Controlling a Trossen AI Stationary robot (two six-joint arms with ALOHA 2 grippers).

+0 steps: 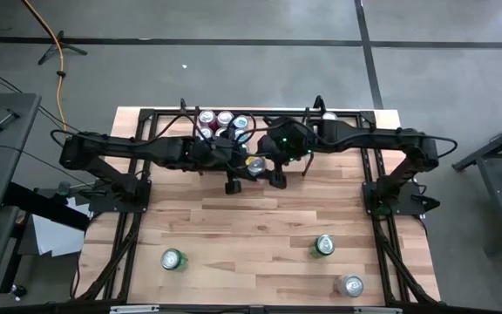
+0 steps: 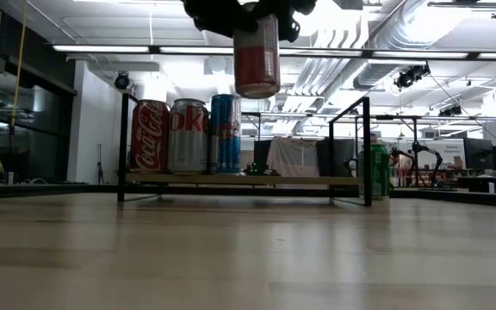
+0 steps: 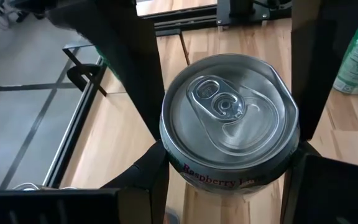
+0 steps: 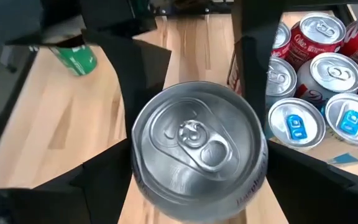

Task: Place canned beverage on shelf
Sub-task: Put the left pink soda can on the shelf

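Observation:
A silver-topped can with a red and white wall (image 2: 257, 56) hangs high above the table, in front of the shelf (image 2: 231, 179). It also shows in the high view (image 1: 255, 164). My left gripper (image 3: 229, 174) and my right gripper (image 4: 194, 180) both point down; the left is shut on this can and the right is open around it. The shelf stands at the far middle of the table and holds several upright cans (image 1: 220, 124) at its left end. These are red, silver and blue (image 2: 188, 136). My left gripper pinches the can's wall just below the top rim (image 3: 166, 155) between its two fingers, coming from above. The can is upright and lifted clear of the table. My right gripper is open around the same can's wall just under the top rim (image 4: 135, 162), also from above. Its fingers stand beside those of the left gripper. The can hangs upright between them.
Three loose cans stand on the near half of the table: one at near left (image 1: 172, 259), a green one at right (image 1: 323, 245) and one at near right (image 1: 351, 285). Another green can (image 2: 373, 172) stands by the shelf's right end. A black frame (image 1: 129, 218) edges the table.

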